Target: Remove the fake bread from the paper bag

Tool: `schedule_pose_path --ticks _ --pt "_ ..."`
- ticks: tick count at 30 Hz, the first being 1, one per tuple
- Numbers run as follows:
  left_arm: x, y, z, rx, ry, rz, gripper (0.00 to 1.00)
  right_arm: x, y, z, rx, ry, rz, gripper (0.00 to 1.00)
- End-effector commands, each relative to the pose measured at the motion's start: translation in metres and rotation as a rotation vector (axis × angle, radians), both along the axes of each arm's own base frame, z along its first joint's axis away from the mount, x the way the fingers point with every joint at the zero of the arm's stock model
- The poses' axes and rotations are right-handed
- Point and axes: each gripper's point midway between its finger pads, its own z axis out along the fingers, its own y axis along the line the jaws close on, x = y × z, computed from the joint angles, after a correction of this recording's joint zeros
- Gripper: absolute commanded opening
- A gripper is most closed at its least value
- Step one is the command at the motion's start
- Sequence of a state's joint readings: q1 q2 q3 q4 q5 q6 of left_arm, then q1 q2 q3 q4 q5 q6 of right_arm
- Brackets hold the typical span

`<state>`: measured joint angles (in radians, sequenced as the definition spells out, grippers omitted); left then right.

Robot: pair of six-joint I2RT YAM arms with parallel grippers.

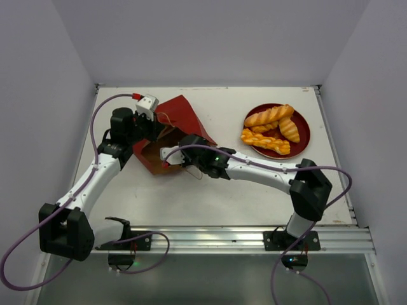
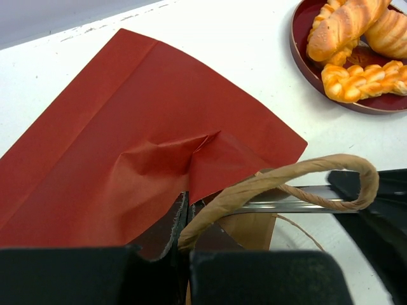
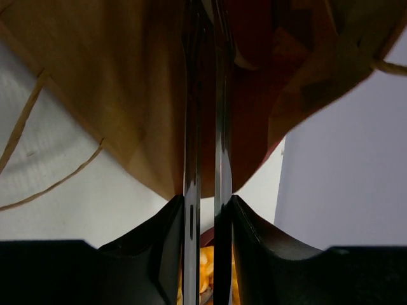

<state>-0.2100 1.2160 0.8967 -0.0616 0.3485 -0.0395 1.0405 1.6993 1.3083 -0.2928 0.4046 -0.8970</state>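
A white table (image 1: 254, 184) sits between pale walls (image 1: 210, 38), and the paper bag (image 1: 184, 117) lies on it on its side, its red outside creased and its mouth turned toward the arms.

We see the left gripper (image 2: 186, 216) clamped tight on the rim of the bag's mouth, with a fold of red paper pinched between its black jaws. The mouth gapes enough there to show brown kraft inside.

The right gripper (image 3: 205, 76) reaches the same mouth from the bag's right side. Its two thin fingers (image 3: 191, 127) stand close together with only a slit between them. They are pushed in past the rim, with brown kraft on one side of them and red paper on the other. We cannot tell whether they grip paper, bread or nothing at all.

In the left wrist view, one shiny blade of that gripper passes under a tan loop handle (image 2: 299, 175) that arches over the bag's opening.

The fake bread (image 1: 269, 116) that we can see is outside the bag. Several glossy orange-golden pastries, some twisted or braided and some plain rolls, are piled on a round red plate (image 1: 306, 130). The plate stands well apart from the bag, on its right. The grippers and shadow hide the inside of the bag, so we cannot tell whether any bread lies in it.
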Motion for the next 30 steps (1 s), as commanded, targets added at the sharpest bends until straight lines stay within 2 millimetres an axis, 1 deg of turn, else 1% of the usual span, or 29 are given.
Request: schedule_pose_path --ticks 1,2,4,6,7,8,10,11,12,18,20,30 --pt "-0.002 -0.002 0.012 -0.002 -0.049 -0.017 0.00 0.025 0.017 0.022 0.042 -0.171 -0.035 0.38" --pt "-0.002 -0.002 0.015 -0.003 -0.055 -0.016 0.00 0.028 0.020 0.021 0.052 -0.181 -0.037 0.38" --pt "-0.003 -0.002 0.015 -0.007 -0.055 -0.014 0.00 0.031 0.025 0.009 0.035 -0.179 -0.041 0.38" --pt "-0.003 -0.002 0.019 -0.011 -0.065 -0.015 0.00 0.036 0.028 0.007 0.031 -0.198 -0.056 0.38" --pt "-0.003 -0.002 0.019 -0.011 -0.067 -0.014 0.00 0.038 0.030 -0.001 0.008 -0.199 -0.059 0.38" --pt "-0.004 -0.002 0.020 -0.012 -0.067 -0.013 0.00 0.039 0.031 -0.004 -0.001 -0.203 -0.062 0.38" --pt "-0.004 -0.002 0.020 -0.014 -0.067 -0.013 0.00 0.044 0.035 -0.001 0.012 -0.224 -0.074 0.39" --pt "-0.004 -0.001 0.020 -0.014 -0.068 -0.011 0.00 0.045 0.037 -0.006 0.004 -0.223 -0.076 0.39" --pt "-0.004 -0.002 0.021 -0.015 -0.071 -0.013 0.00 0.047 0.039 -0.004 0.007 -0.230 -0.082 0.39" --pt "-0.004 -0.002 0.020 -0.019 -0.065 -0.012 0.00 0.053 0.043 -0.022 -0.043 -0.231 -0.086 0.41" --pt "-0.004 -0.003 0.021 -0.022 -0.065 -0.015 0.00 0.055 0.045 -0.022 -0.040 -0.236 -0.090 0.41" --pt "-0.004 -0.003 0.022 -0.026 -0.065 -0.017 0.00 0.060 0.050 -0.032 -0.059 -0.230 -0.104 0.43"
